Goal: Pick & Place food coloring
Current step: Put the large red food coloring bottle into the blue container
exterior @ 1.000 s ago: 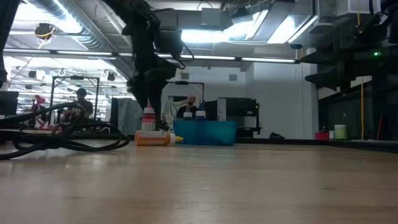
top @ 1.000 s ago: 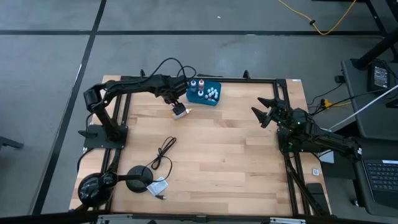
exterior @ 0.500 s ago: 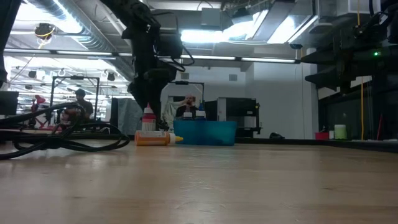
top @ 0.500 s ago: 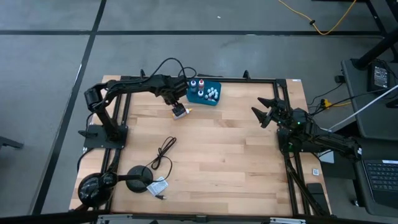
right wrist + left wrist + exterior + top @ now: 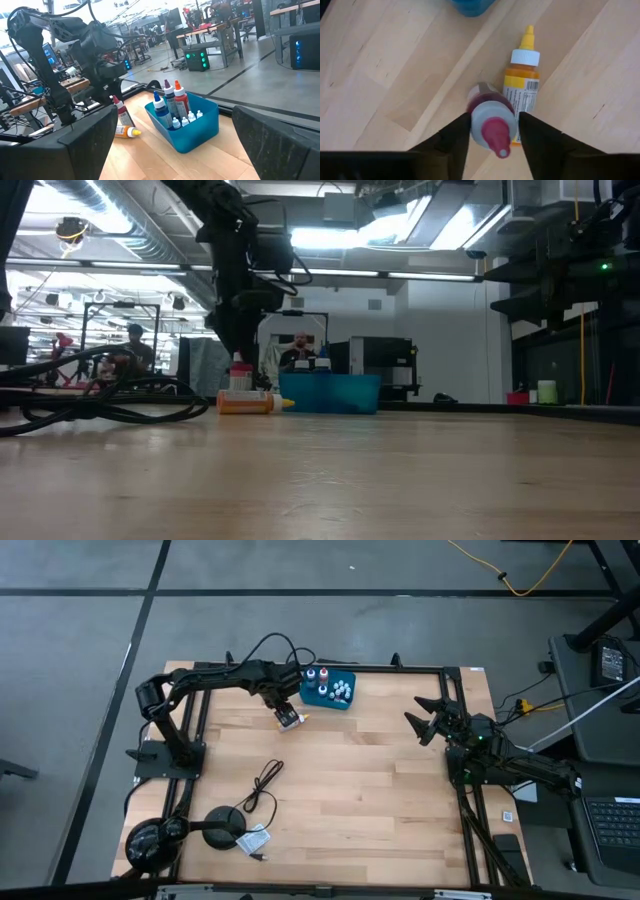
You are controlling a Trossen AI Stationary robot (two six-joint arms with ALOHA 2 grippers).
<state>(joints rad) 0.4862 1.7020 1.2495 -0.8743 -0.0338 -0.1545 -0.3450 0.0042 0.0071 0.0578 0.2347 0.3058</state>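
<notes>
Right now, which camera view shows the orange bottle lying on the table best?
The left wrist view: the orange bottle lies on its side, cap and label clear, beside the red bottle between the left end effector fingers. The high view shows only a speck, the low view its side profile, and the right wrist view a distant part.

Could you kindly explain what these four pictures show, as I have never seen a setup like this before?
These are two robot arms at a wooden table, seen by four cameras: one overhead, one at table height, and one on each arm's wrist. The left gripper stands over an upright red-capped bottle of food coloring, one finger on each side; whether the fingers press it I cannot tell. An orange bottle lies on its side next to it. Nearby, a blue tray holds more bottles. A black cable and a black stand lie near the table's front edge. The right gripper waits open at the right side, holding nothing.
</notes>
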